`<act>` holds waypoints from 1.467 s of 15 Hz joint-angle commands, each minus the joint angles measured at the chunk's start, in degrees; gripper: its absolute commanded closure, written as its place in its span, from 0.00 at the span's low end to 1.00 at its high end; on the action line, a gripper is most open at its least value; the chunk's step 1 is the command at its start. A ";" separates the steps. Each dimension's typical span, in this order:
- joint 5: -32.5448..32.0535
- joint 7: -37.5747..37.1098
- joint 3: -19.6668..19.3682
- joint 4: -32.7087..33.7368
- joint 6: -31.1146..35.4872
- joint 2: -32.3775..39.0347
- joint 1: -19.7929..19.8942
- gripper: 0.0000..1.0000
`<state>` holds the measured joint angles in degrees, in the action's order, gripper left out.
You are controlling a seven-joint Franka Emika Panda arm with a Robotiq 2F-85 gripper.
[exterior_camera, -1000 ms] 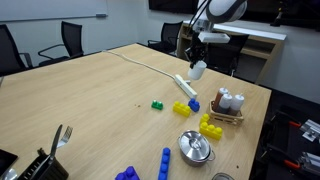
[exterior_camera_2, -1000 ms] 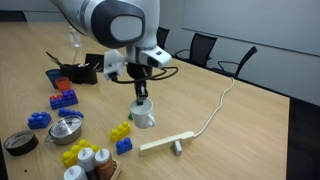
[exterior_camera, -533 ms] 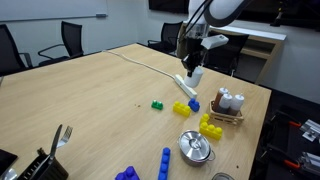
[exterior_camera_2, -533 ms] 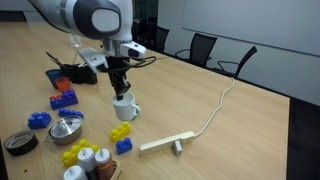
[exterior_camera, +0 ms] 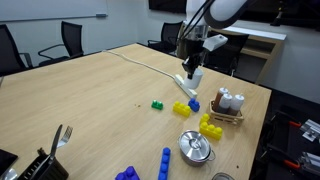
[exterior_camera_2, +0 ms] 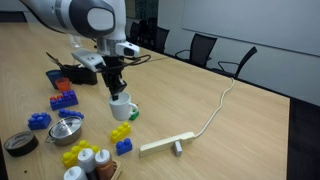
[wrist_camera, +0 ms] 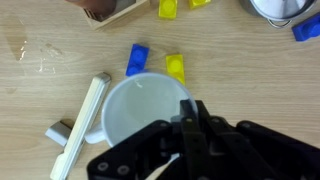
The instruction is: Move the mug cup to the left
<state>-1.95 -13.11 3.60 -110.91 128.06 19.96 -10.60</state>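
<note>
— What has changed since a second ago?

— In an exterior view the gripper (exterior_camera_2: 117,91) and the mug cup (exterior_camera_2: 123,107) have travelled together across the table (exterior_camera_2: 235,140). They have moved off from the white bar (exterior_camera_2: 163,145) and toward the side where the metal bowl (exterior_camera_2: 67,127) sits.

— And the pincer itself?

— It is pinching the cup. The wrist view shows the fingers (wrist_camera: 196,112) pressed together over one side of the white rim, with the open mouth of the cup facing the camera.

— Where is the cup now?

— Upright below the gripper, over the light wood. A yellow block (wrist_camera: 176,67) and a blue block (wrist_camera: 137,58) lie just beyond its rim, and the bar runs alongside it.

— Is it resting on the table or lifted?

— Lifted. Its base hangs well clear of the surface.
</note>
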 commanded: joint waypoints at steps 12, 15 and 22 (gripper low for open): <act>-2.46 19.19 6.65 16.39 -11.11 9.45 -2.88 0.98; -5.69 25.08 7.02 24.48 -15.76 15.13 -4.55 0.98; -17.81 33.45 6.60 38.62 -18.37 27.23 -12.76 0.98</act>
<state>-14.89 16.78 10.96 -78.53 111.88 43.00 -20.39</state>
